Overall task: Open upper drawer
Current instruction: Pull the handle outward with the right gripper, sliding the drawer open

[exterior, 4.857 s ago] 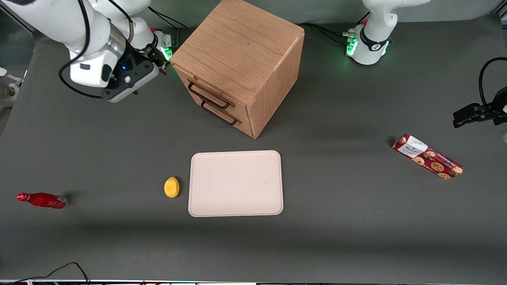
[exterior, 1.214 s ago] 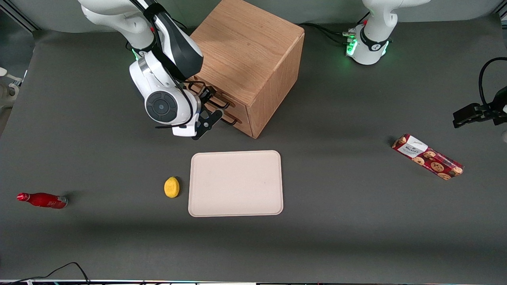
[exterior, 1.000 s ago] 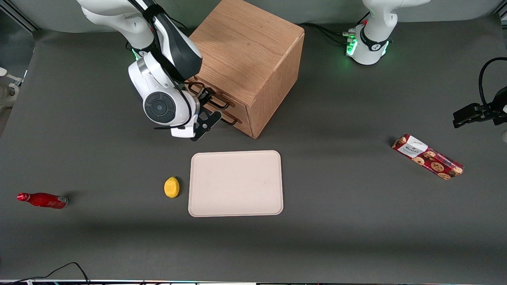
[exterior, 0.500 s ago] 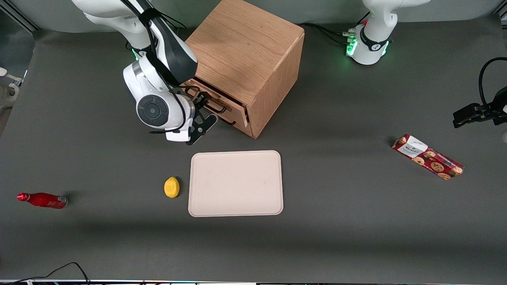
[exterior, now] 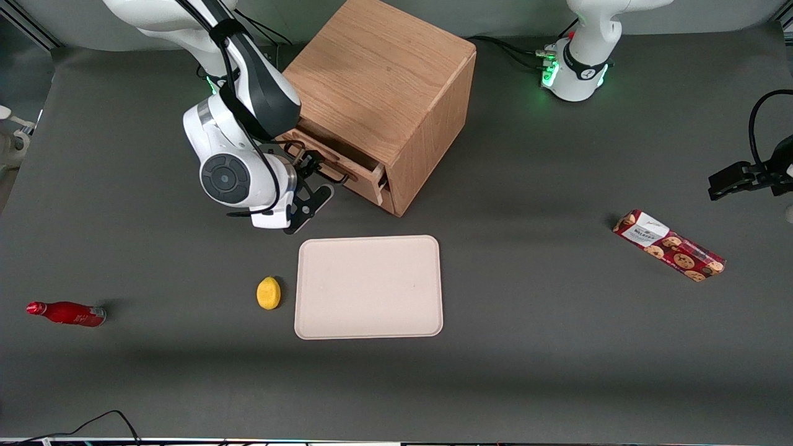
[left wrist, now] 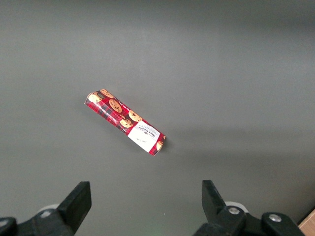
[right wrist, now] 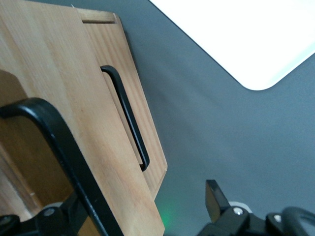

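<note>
1. The cabinet (exterior: 384, 93) stands on the table (exterior: 526, 347), turned at an angle so that its drawer fronts face the working arm's end of the table and partly the front camera.
2. The upper drawer (exterior: 337, 162) sits at the top of the cabinet front, pulled partway out; a dark gap shows between its front panel and the cabinet top. Its long axis runs level along the cabinet front.
3. The handle (right wrist: 64, 162) of the upper drawer is a thin dark bar lying along that same axis.
4. The lower drawer (right wrist: 130, 108) lies flush in the cabinet, its own handle (right wrist: 125, 115) parallel to the one above.
5. The gripper (exterior: 310, 170) is in front of the upper drawer, at its handle. Its fingers straddle the bar; they do not pinch it.
6. A pale tray (exterior: 369, 287) lies nearer the front camera than the cabinet, with a lemon (exterior: 268, 292) beside it.
</note>
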{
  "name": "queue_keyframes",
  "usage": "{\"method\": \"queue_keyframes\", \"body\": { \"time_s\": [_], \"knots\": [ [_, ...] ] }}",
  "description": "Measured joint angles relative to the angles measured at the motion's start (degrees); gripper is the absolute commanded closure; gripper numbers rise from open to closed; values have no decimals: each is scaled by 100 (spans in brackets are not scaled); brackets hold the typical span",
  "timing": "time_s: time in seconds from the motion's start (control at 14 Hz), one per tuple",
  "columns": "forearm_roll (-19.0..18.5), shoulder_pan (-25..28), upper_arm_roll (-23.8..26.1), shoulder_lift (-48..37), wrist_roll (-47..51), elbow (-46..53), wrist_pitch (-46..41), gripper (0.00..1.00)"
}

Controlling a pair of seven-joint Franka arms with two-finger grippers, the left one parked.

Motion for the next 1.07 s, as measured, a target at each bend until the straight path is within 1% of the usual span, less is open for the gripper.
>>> {"method": "queue_keyframes", "body": {
  "time_s": [0.29, 0.57, 1.07],
  "knots": [
    [-149, -98, -50, 124, -412, 96, 151, 0],
    [-162, -198, -178, 279, -786, 267, 211, 0],
    [-164, -266, -305, 442, -1123, 526, 212, 0]
  ]
}}
